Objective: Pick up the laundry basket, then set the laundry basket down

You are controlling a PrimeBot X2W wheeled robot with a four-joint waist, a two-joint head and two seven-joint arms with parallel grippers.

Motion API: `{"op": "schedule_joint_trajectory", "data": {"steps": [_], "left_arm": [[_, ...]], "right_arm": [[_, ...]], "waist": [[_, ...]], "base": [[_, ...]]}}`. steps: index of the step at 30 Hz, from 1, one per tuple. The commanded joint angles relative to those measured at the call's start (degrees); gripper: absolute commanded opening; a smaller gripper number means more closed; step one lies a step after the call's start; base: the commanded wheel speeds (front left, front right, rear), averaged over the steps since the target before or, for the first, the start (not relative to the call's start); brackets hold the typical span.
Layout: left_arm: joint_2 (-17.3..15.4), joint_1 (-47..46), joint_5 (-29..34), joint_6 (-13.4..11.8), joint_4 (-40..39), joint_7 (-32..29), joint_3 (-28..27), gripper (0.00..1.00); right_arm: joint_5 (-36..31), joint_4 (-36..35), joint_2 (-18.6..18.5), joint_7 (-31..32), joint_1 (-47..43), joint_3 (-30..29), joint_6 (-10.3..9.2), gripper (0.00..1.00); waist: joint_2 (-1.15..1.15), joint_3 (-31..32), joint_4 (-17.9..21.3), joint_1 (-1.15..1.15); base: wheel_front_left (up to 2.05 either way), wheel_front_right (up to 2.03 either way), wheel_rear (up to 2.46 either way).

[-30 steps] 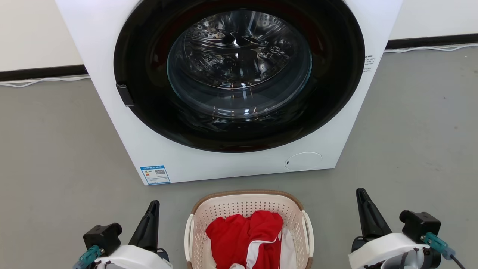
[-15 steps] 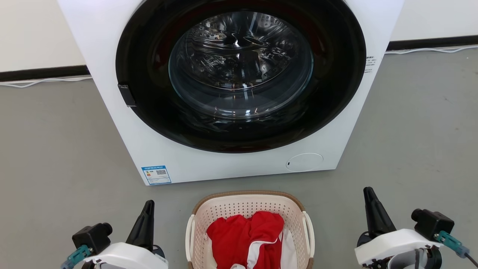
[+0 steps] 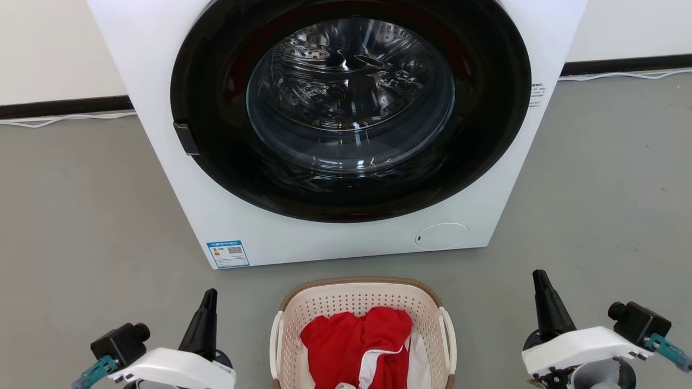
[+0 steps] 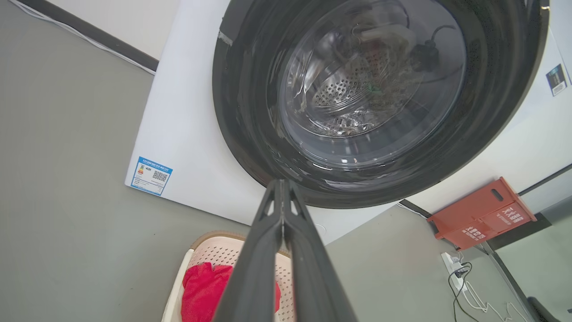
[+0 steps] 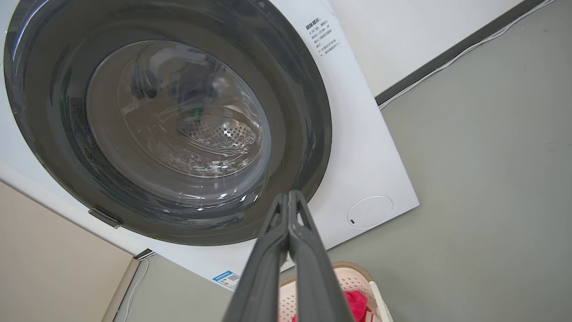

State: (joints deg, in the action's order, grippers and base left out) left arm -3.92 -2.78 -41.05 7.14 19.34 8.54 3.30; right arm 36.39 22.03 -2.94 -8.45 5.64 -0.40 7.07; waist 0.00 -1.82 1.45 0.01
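The cream laundry basket [image 3: 357, 297] with a brown rim and white side handles stands on the grey floor at the bottom centre, just before the washer. Red and white clothing [image 3: 359, 337] lies inside it. My left gripper [image 3: 208, 297] hovers to the basket's left, shut and empty, apart from the handle. My right gripper [image 3: 539, 278] hovers to the basket's right, shut and empty as well. The left wrist view shows the left gripper [image 4: 280, 184] closed above the basket [image 4: 210, 243]. In the right wrist view the right gripper [image 5: 289, 195] is closed over the basket [image 5: 353, 275].
A white front-loading washer [image 3: 335, 237] with a dark round door [image 3: 351, 97] stands right behind the basket. White cables run along the black skirting. A red crate [image 4: 480, 214] and a power strip [image 4: 453, 270] lie to the washer's right. Grey floor spreads on both sides.
Both grippers have drifted outward, away from the basket, in the head view. The camera has shifted a little. The basket has stayed put.
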Motion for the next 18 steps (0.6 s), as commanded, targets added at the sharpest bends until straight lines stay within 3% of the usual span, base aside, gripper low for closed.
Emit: {"op": "schedule_joint_trajectory", "data": {"steps": [1, 18], "left_arm": [[-0.3, -2.2, -1.8, 0.1, -1.8, -0.3, -1.1, 0.00], [-0.1, -2.4, -10.8, 0.2, -2.4, -3.0, -2.7, 0.00]], "right_arm": [[1.8, -2.0, -0.1, 0.5, 1.4, -0.2, 0.13, 0.00], [11.6, -3.1, -0.1, 3.1, 1.2, -1.3, 0.18, 0.00]], "waist": [[0.00, 0.0, 0.0, -0.01], [0.00, 0.3, -0.3, -0.01]], "base": [[0.00, 0.00, 0.00], [0.00, 0.00, 0.00]]}}
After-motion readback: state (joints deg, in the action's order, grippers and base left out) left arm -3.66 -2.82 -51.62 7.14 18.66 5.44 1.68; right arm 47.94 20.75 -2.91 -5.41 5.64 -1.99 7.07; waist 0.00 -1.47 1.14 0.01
